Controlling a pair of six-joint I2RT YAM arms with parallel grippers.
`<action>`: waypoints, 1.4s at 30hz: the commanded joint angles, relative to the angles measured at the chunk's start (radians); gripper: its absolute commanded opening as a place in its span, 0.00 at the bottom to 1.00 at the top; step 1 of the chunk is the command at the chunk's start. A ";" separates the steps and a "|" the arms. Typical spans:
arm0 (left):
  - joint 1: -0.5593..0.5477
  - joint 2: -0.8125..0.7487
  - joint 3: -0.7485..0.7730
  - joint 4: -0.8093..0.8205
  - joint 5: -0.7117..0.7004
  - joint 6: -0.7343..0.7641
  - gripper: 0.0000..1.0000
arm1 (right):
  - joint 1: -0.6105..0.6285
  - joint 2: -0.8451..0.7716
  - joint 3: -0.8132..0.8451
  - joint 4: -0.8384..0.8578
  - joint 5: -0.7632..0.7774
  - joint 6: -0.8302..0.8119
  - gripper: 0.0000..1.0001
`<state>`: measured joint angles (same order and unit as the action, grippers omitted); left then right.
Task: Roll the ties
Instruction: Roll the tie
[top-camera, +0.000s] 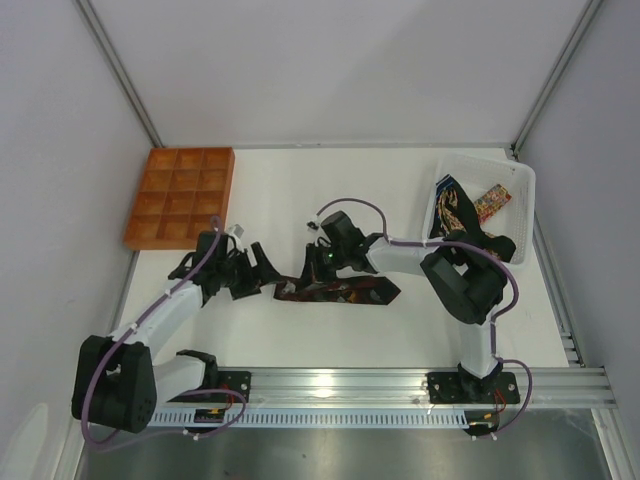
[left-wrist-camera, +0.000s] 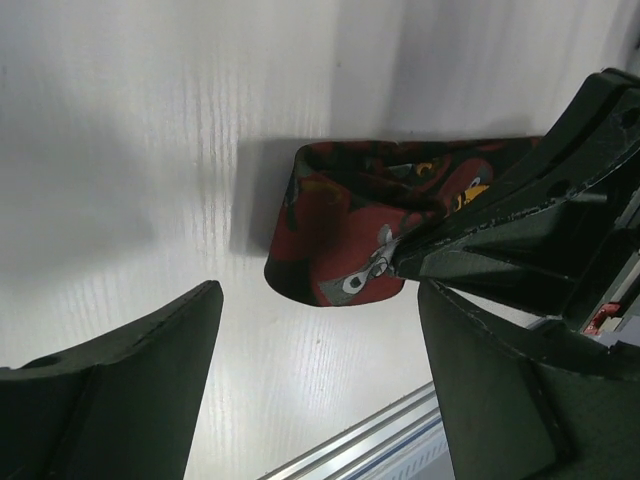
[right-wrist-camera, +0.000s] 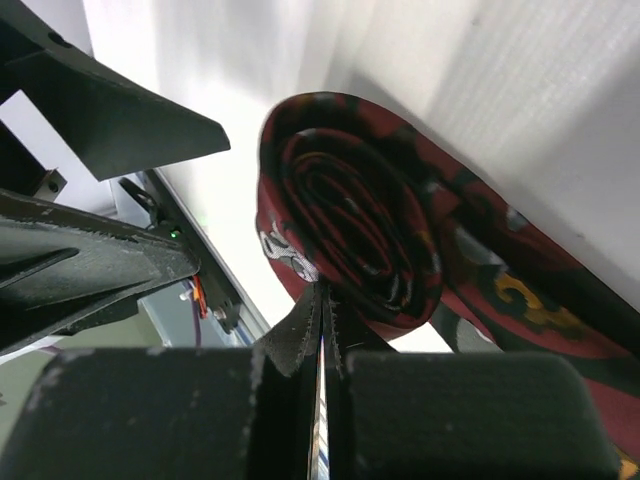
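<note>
The right gripper (right-wrist-camera: 322, 345) is pinched tight on the tie (top-camera: 352, 293), probably to anchor its part-wound roll (right-wrist-camera: 350, 230) for more winding, with the wrist bent low over the table (top-camera: 300, 190). The left gripper (top-camera: 263, 272) hangs beside it, fingers wide, seemingly ready to steady. Far right, 1 basket (top-camera: 525, 185) holds more ties (top-camera: 455, 208).
</note>
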<state>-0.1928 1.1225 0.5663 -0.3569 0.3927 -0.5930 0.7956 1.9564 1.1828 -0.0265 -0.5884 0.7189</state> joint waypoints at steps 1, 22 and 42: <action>0.007 0.022 -0.040 0.131 0.077 0.010 0.85 | -0.013 -0.036 -0.025 -0.013 0.038 -0.041 0.00; -0.119 0.218 0.003 0.326 0.091 0.022 0.93 | -0.090 -0.054 -0.077 -0.001 -0.008 -0.088 0.00; -0.232 0.295 0.151 0.243 0.042 0.052 0.55 | -0.114 -0.063 -0.086 -0.004 -0.002 -0.073 0.00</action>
<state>-0.3935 1.4635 0.6598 -0.1051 0.4595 -0.5343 0.6849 1.9297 1.1088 -0.0410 -0.6025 0.6537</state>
